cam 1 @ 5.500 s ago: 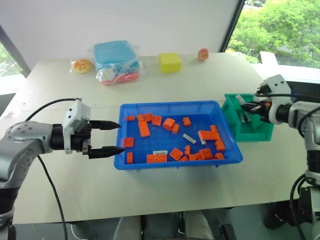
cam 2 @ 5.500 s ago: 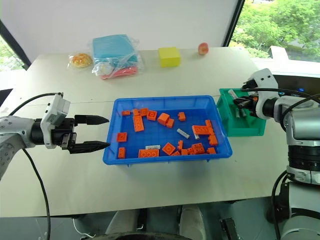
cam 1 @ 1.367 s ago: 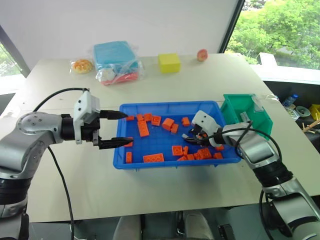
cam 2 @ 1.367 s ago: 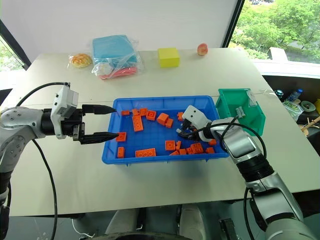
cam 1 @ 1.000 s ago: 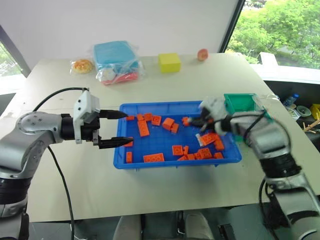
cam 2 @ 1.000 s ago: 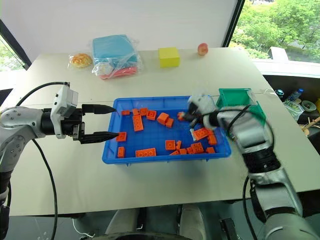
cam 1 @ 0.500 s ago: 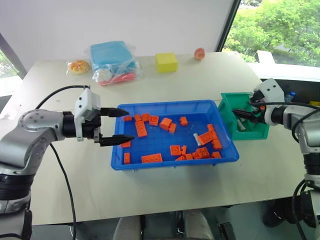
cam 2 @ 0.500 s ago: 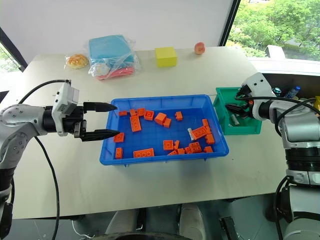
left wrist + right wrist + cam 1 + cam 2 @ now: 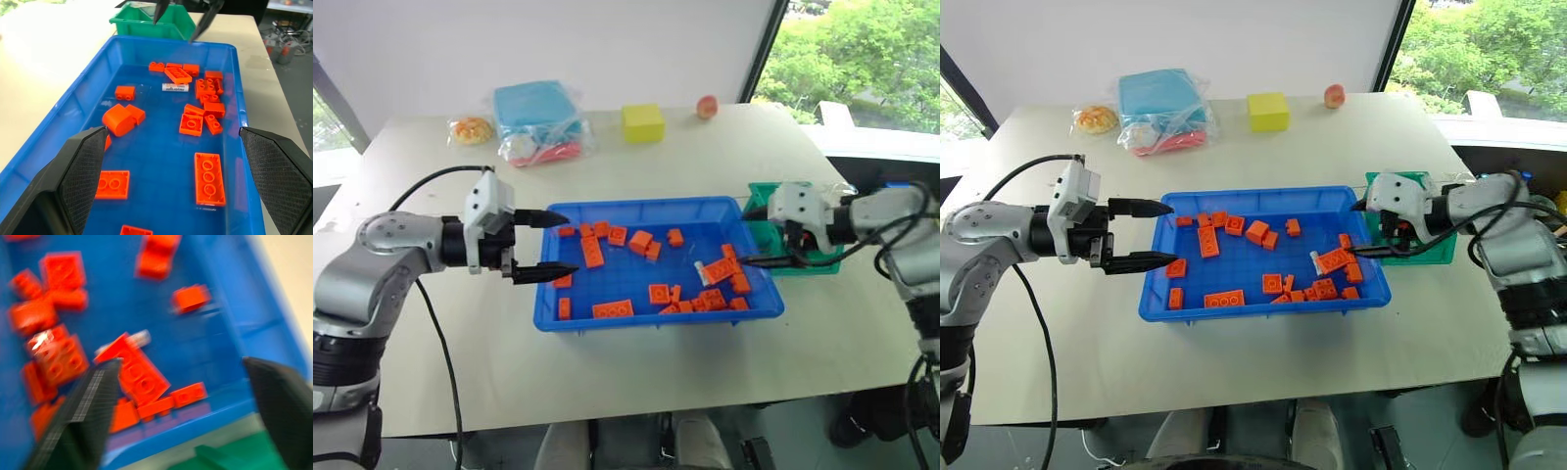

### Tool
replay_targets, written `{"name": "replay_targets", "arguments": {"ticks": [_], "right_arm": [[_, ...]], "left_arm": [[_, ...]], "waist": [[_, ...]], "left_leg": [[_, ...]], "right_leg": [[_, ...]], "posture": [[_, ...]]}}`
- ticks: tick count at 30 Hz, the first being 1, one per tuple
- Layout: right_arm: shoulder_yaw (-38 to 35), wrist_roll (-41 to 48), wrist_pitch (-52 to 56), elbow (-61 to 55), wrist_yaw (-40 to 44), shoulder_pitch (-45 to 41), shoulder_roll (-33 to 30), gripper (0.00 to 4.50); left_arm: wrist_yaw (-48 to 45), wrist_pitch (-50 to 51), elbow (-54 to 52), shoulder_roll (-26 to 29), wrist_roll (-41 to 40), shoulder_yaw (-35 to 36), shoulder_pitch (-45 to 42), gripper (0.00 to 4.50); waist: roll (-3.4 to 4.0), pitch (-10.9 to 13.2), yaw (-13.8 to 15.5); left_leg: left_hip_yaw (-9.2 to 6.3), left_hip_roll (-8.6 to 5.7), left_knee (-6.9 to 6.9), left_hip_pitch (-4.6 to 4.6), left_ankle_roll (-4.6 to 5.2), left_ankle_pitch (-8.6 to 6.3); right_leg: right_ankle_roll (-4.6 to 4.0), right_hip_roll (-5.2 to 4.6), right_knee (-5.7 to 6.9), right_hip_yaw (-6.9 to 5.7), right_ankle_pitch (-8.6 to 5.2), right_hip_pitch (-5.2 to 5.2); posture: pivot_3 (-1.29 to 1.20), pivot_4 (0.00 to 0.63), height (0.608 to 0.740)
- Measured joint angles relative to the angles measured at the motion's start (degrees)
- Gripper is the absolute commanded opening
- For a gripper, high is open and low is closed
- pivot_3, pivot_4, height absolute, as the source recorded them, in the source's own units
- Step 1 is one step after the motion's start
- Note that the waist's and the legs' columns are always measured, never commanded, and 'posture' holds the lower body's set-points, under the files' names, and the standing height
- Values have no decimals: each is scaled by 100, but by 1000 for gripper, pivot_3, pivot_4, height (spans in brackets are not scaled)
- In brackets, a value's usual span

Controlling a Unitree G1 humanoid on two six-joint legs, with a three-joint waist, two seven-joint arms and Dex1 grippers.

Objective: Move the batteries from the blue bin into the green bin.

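Over the blue bin's [image 9: 656,327] right rim beside the green bin [image 9: 822,258], the right gripper [image 9: 752,238] gapes wide and empty, while the left gripper [image 9: 556,245] stands spread at the left rim, touching nothing.

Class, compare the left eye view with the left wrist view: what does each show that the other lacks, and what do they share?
Left eye view alone: the yellow cube, the light-blue box wrapped in clear plastic, a small reddish fruit and the beige tabletop's far end.

Left wrist view alone: a close view of the studs on some orange toy bricks, and cables on the floor.

Shared: the bright-blue plastic tray, one silver-grey battery, the green plastic bin.
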Motion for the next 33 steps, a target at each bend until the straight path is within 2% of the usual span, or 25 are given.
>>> {"name": "replay_targets", "arguments": {"ticks": [10, 17, 20, 24, 28, 33], "right_arm": [[739, -692, -2073, 1809, 1023, -761, 694, 4405], [950, -1147, -2758, 2837, 949, -1064, 1208, 4405], [951, -1294, -2863, 3135, 742, -1194, 1412, 3557], [953, -1418, -3060, 3391, 637, -1197, 1538, 1601], [862, -1338, -2917, 3414, 649, -1197, 1644, 1601], [488, -853, -1982, 2874, 425, -1400, 2367, 1601]], "left_arm": [[172, 118, -256, 87, -18, 203, 174, 4500], [273, 163, -345, 104, -39, 283, 242, 4500], [299, 174, -401, 105, -101, 291, 250, 4500], [337, 193, -425, 147, -132, 303, 254, 4500], [342, 235, -422, 170, -140, 391, 251, 4500], [296, 213, -330, 146, -115, 363, 140, 4500]], "waist": [[-1, 0, 30], [-1, 0, 20], [-6, -3, 15], [-3, -1, 36], [-5, -2, 23], [-2, -1, -67]], "left_leg": [[-5, -1, 10, 3, -5, 3], [-7, -1, 9, 5, -7, 4], [-8, -1, 10, 8, -9, 5], [-10, -2, 12, 8, -9, 5], [-13, -2, 13, 8, -9, 5], [-20, 0, 10, 11, -15, 8]], "right_leg": [[4, 3, 4, 0, 16, 13], [-6, 6, 8, 0, 23, 15], [-7, 8, 8, 1, 23, 19], [-7, 8, 7, 2, 23, 22], [-8, 10, 7, 2, 24, 24], [-7, 15, 55, 2, 26, 18]], "posture": [[0, 150, 706], [0, 150, 706], [0, 150, 706], [0, 150, 706], [0, 150, 706], [0, 150, 706]]}}
